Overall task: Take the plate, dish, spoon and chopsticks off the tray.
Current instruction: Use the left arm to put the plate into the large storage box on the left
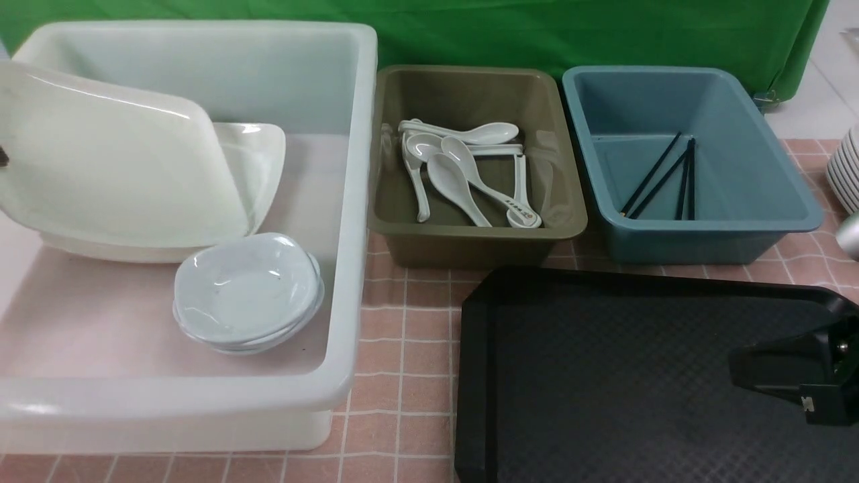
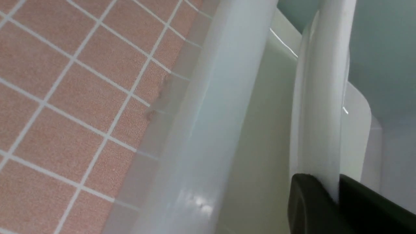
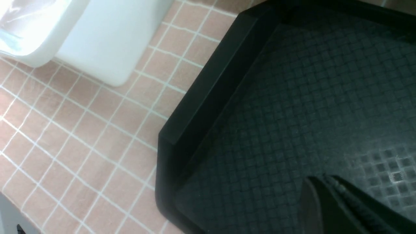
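Note:
My left gripper [image 2: 334, 191] is shut on the rim of the large white plate [image 2: 321, 97]. In the front view the plate [image 1: 114, 161] stands tilted inside the big white tub [image 1: 356, 201], over another plate [image 1: 258, 161]; only a dark bit of that gripper shows at the left edge. Small white dishes [image 1: 245, 292] sit stacked in the same tub. Several spoons [image 1: 463, 171] lie in the olive tub [image 1: 570, 221]. Black chopsticks [image 1: 664, 178] lie in the blue tub [image 1: 798, 215]. The black tray [image 1: 604, 376] holds nothing. My right gripper [image 1: 738, 369] is shut and empty well above the tray [image 3: 292, 97], as the right wrist view [image 3: 320, 178] also shows.
The tubs stand in a row behind the tray on a pink tiled tablecloth [image 1: 402, 335]. A stack of white dishes [image 1: 845, 168] and a silver object [image 1: 849, 235] sit at the far right edge. The white tub's wall [image 2: 221, 97] is close beside the held plate.

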Robot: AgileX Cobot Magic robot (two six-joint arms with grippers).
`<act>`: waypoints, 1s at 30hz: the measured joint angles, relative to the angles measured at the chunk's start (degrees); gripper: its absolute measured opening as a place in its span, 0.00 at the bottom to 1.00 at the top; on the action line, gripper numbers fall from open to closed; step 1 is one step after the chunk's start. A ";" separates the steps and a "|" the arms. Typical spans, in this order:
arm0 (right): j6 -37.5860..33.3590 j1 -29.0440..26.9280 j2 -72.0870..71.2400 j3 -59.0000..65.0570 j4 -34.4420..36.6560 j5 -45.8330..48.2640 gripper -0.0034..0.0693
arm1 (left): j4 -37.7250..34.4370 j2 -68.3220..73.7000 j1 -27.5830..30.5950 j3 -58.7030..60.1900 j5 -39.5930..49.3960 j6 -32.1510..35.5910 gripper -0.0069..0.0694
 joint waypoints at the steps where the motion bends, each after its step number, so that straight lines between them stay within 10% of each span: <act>1: 0.00 0.00 0.00 0.00 0.00 0.14 0.09 | 0.98 0.92 0.00 -1.52 1.44 0.00 0.12; 30: 0.00 0.00 0.00 0.00 0.00 0.53 0.11 | 10.27 7.37 -5.32 -13.46 4.31 5.91 0.11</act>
